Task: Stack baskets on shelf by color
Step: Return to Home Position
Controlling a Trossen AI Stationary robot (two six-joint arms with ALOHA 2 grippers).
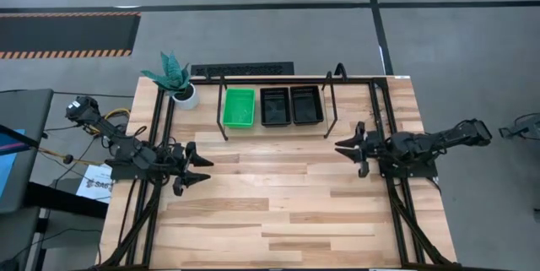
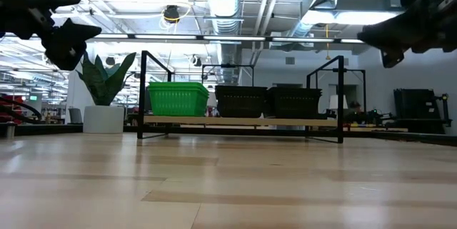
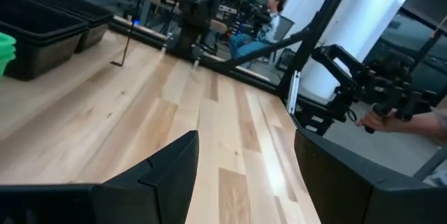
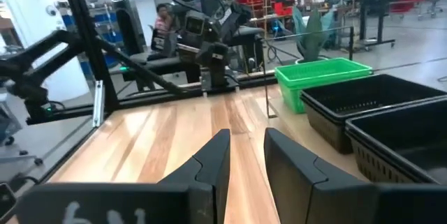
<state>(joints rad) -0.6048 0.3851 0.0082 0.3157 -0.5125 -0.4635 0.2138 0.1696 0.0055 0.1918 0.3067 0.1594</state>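
The shelf (image 1: 333,102) stands at the table's far edge, and its light board (image 2: 235,120) carries three stacks side by side. A bright green basket stack (image 1: 239,106) (image 2: 177,98) sits at its left. Two black basket stacks (image 1: 275,106) (image 1: 306,105) sit to the right of it. My left gripper (image 1: 201,170) (image 3: 246,140) hovers open over the table's left part, off the wood. My right gripper (image 1: 346,151) (image 4: 246,135) hovers open over the right part. Both point toward the table's middle, and neither holds anything.
A potted plant (image 1: 175,81) stands in a white pot left of the shelf. A black strip (image 1: 243,69) lies behind the shelf. Bare wood (image 1: 278,203) spreads between the arms and the near edge. A person (image 3: 269,15) sits in the room beyond.
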